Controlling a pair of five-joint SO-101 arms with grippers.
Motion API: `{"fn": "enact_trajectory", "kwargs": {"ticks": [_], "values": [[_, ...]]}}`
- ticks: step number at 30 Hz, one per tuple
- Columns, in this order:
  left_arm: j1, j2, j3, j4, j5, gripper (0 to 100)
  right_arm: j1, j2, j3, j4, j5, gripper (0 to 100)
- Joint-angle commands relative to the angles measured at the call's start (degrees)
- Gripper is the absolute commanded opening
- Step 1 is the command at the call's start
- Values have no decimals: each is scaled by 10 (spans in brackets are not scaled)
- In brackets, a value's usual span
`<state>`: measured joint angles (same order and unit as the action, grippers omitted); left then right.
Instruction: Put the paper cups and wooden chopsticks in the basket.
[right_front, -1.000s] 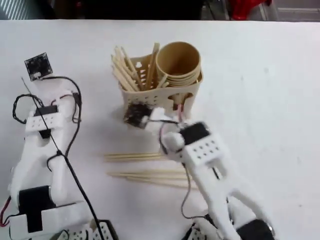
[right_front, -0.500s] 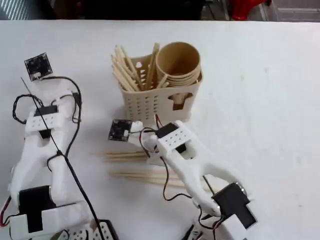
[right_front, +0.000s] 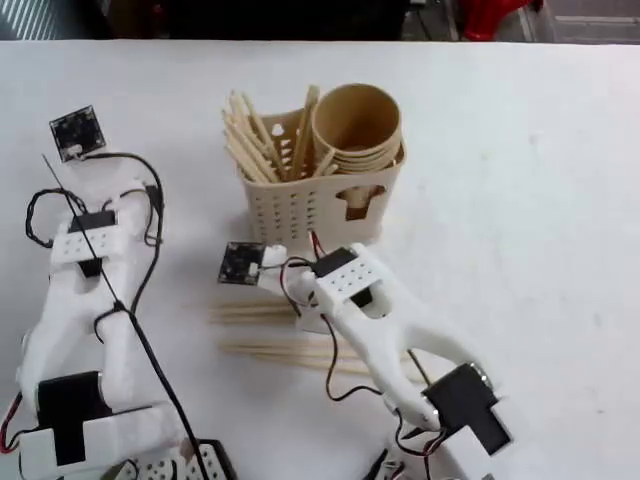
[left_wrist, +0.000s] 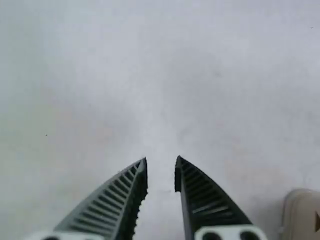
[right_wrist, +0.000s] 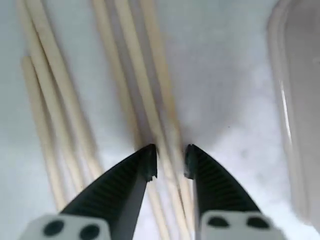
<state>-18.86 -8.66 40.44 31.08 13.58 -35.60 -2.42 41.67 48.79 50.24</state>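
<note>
- right gripper (right_wrist: 170, 161): jaws a narrow gap apart, tips lowered onto the loose chopsticks (right_front: 255, 312). sticks run through the gap; a grip on them cannot be confirmed.
- loose chopsticks: two groups lying flat on the table (right_front: 520, 200), near each other, on the arms' side of the basket (right_front: 300, 210), partly under the right arm.
- basket: upright, mid-table. it holds stacked paper cups (right_front: 357, 125) on one side and a bundle of leaning chopsticks (right_front: 250, 140) on the other.
- left gripper (left_wrist: 161, 172): jaws a narrow gap apart, nothing between them, over bare table.
</note>
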Motion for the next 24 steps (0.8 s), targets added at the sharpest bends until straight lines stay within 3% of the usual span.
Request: {"fn": "enact_trajectory", "kwargs": {"ticks": [1, 6, 15, 21, 24], "values": [[-3, -6, -8, -12, 5, 109, 9, -1, 0, -5, 0, 8], [-2, -6, -8, -12, 5, 109, 17, -22, -3, 15, -14, 18], [-2, -2, -5, -28, 5, 109, 43, -196, 9, 65, -53, 27], [-4, -3, -3, -26, 5, 109, -14, -101, 15, 24, -49, 212], [-4, -3, -3, -26, 5, 109, -12, -51, 15, -19, -49, 231]]}}
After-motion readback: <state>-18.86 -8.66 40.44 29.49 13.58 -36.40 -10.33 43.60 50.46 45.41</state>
